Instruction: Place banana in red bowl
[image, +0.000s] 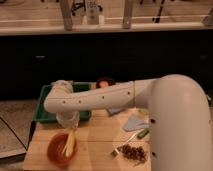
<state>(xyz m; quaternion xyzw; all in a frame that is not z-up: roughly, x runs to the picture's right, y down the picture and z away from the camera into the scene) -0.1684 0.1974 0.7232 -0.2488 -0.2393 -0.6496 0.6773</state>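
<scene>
Pale yellow and slender, your banana is nearly upright. Its lower end sits inside the round red bowl on the light wooden table, and its top reaches up to the white gripper. You'll find that gripper just above the bowl, in front of the flat green tray. Whether it clamps the banana or not, you cannot tell.

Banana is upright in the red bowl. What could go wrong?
The banana is upright below the gripper, its lower end in the red bowl. Without a grip on it, it may topple over the rim. The bowl sits near the table edge; a nudge might slide it off.
</scene>
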